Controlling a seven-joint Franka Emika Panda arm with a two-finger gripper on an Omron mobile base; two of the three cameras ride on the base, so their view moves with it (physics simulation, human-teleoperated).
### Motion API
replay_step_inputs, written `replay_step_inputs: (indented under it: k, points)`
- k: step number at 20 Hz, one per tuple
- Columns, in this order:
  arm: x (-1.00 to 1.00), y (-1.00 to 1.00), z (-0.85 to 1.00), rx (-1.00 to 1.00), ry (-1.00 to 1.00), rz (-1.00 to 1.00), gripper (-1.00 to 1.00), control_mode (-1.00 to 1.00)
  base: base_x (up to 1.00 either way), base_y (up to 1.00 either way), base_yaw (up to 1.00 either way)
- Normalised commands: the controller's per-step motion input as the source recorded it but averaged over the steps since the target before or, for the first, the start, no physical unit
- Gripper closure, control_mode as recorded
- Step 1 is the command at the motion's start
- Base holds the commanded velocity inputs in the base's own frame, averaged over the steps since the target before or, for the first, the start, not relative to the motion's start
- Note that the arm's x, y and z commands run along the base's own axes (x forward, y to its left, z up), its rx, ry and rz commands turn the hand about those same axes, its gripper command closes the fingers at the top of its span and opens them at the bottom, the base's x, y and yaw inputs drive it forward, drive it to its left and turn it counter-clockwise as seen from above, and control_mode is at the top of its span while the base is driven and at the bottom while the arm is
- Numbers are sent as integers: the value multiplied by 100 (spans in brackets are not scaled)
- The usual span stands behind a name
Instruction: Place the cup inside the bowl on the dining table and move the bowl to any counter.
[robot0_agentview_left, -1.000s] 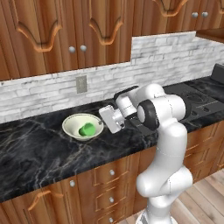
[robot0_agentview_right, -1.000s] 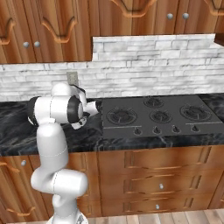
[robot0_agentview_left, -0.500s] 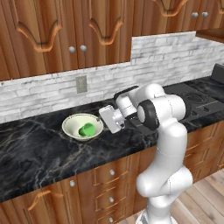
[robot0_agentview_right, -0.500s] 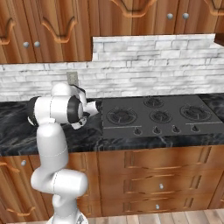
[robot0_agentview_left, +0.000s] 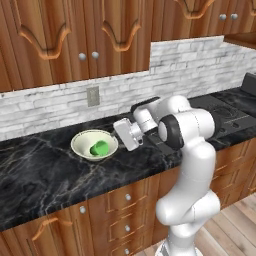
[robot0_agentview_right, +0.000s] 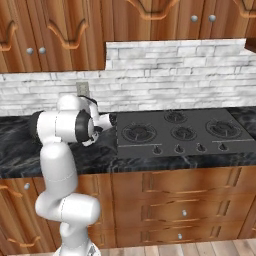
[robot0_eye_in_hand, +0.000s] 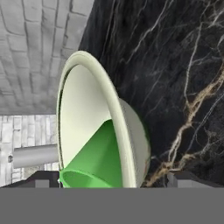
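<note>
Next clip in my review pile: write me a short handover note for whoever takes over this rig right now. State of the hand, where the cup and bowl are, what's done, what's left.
Hand: open, holding nothing, just at the right rim of the bowl, its fingertips either side of the rim.
Bowl: resting on the counter with the brick backsplash, left of the cooktop.
Cup: lying on its side inside the bowl.
Done: the cup is in the bowl and the bowl is on a counter, released.
Left: likely only to draw the hand back clear of the rim without nudging the bowl.
</note>
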Motion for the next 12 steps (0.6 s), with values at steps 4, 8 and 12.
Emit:
replay_step_inputs:
  k: [4, 8, 12]
  points:
    - [-32, -27, 14, 0, 0, 0, -100, -100, 0, 0, 0]
    - [-27, -41, 19, 0, -1, 0, -100, -100, 0, 0, 0]
    - [-25, -38, 36, 0, -7, 0, -100, -100, 0, 0, 0]
